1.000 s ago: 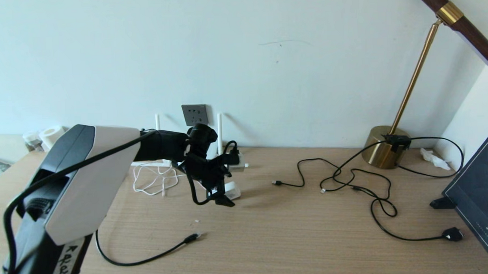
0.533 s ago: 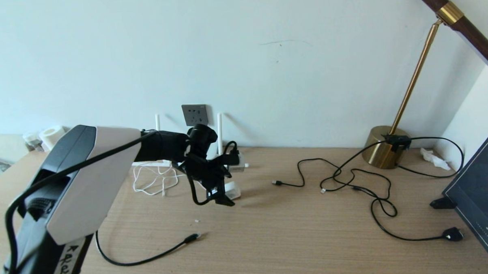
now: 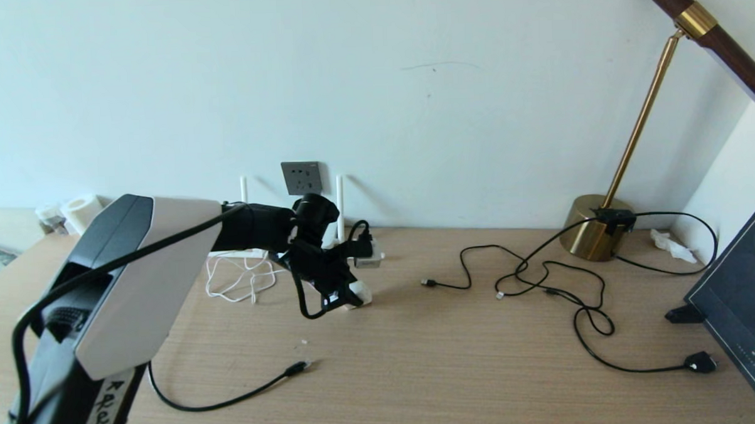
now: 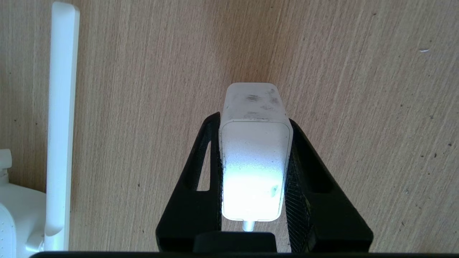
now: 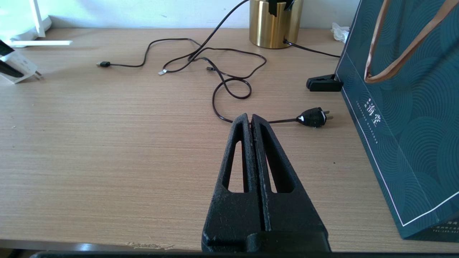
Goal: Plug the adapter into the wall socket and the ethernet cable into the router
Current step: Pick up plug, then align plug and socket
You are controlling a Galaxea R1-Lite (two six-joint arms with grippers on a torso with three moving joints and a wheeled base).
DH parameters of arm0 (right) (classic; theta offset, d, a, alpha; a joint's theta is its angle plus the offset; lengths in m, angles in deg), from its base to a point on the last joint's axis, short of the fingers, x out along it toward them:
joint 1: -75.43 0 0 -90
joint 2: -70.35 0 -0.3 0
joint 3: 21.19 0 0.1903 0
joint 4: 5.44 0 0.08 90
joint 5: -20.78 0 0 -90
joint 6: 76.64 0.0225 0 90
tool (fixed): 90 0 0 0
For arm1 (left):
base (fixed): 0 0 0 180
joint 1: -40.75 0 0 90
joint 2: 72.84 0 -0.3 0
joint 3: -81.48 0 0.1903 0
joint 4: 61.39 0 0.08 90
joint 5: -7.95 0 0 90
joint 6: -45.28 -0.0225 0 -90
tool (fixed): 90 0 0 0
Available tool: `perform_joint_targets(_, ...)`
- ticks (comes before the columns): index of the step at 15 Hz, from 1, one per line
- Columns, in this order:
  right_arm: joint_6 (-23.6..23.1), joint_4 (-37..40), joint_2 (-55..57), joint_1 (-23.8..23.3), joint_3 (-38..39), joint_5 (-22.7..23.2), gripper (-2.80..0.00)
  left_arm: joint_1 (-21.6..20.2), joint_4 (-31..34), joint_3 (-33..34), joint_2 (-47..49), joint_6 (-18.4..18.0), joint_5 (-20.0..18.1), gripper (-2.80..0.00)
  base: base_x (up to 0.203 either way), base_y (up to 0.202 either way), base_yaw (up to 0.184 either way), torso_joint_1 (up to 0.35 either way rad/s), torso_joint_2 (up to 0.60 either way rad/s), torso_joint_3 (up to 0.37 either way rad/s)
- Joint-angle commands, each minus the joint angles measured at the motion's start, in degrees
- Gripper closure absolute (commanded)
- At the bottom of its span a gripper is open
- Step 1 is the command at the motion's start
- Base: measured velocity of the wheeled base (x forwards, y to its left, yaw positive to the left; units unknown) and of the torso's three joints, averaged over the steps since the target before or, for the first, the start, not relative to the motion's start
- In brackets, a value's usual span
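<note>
At centre-left of the head view, the left claw [image 3: 348, 296] grips the adapter [image 3: 359, 294] low over the tabletop [image 3: 458, 360], below the wall socket [image 3: 301, 177]; neither plugging is done, and the ethernet cable [image 3: 233, 400] lies untouched.

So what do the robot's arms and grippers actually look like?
The left arm has a white and black shell, a loose black cable along it and a handwritten label. Both the left gripper and right gripper have matte black, wedge-shaped fingers with slot cutouts.

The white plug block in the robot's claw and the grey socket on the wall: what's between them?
In the head view, between the adapter held by the left gripper and the wall socket stands the router, partly hidden behind the arm.
</note>
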Motion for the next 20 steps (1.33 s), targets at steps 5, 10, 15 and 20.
perform_joint_targets(5,0.0,-0.03,0.09,0.02,0.0,-0.03,0.0,-0.2,0.25,0.5,-6.12,3.01,-0.71,0.0,0.0,0.0,0.0,0.0,0.0,0.0)
perform_joint_targets(10,0.0,-0.03,0.09,0.02,0.0,-0.03,0.0,-2.63,0.26,2.86,-24.12,6.2,-3.73,0.0,0.0,0.0,0.0,0.0,0.0,0.0)
perform_joint_targets(15,0.0,-0.03,0.09,0.02,0.0,-0.03,0.0,-4.63,4.97,8.84,-47.83,18.06,3.98,0.0,0.0,0.0,0.0,0.0,0.0,0.0)
perform_joint_targets(20,0.0,-0.03,0.09,0.02,0.0,-0.03,0.0,-2.09,4.73,10.16,-55.88,56.0,5.63,0.0,0.0,0.0,0.0,0.0,0.0,0.0)
